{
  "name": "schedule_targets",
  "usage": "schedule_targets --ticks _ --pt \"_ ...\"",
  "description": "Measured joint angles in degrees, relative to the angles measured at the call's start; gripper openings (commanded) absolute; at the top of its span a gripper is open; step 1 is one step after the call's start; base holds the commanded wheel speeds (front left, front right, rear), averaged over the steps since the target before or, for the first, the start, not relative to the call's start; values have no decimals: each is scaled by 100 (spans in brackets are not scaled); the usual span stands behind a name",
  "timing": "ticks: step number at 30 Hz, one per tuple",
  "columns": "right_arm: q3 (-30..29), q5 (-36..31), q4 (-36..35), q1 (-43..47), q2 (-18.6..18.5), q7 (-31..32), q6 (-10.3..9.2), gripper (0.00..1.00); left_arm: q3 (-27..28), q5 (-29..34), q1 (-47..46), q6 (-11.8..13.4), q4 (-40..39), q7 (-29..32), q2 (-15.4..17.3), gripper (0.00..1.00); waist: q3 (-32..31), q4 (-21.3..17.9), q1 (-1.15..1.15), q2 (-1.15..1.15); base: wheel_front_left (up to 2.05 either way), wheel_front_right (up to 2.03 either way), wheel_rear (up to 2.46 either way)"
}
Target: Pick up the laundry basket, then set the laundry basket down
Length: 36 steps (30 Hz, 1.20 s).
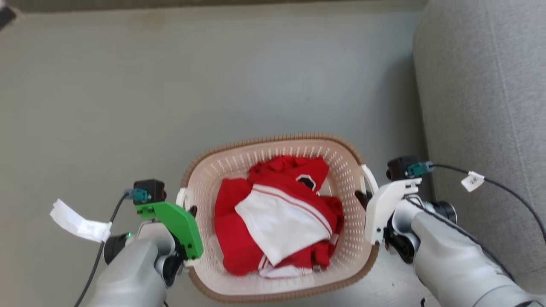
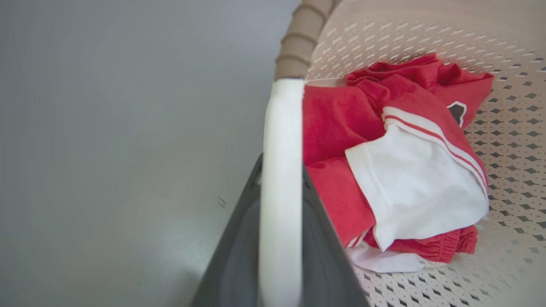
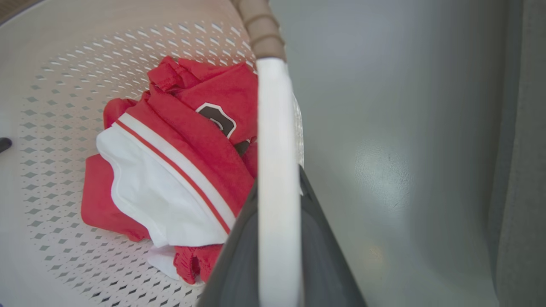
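- I'm seeing the left gripper [image 2: 281, 170] clamping its dark fingers [image 2: 239, 238] on the white left handle [image 2: 283, 119], right gripper [image 3: 279, 183] doing likewise on the right handle [image 3: 275, 106].
- The laundry basket [image 1: 273, 139] is sitting between my arms above the floor [image 1: 128, 85]; can't tell if it's touching down.
- If one arm is rising faster, those slim handles might be sliding through and tipping the red-and-white clothes [image 1: 277, 213] out.
- Right arm [image 1: 448, 251] is working right beside the grey sofa [image 1: 482, 106], risking a bump.

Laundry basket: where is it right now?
In the head view the laundry basket is low and centre over the grey floor, between the left gripper and right gripper, which grip its two sides; the grey sofa is to its right.
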Motion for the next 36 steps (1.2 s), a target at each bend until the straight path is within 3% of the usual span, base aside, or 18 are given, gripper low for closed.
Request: schedule_targets --ticks 20,36 --pt "380 471 107 734 23 419 -1 0 -318 -423 802 0 78 400 1 0 -1554 -138 0 0 0 0 0" --pt "486 650 151 743 20 511 -1 0 -444 -523 843 1 35 475 33 0 -1755 -198 0 0 0 0 0"
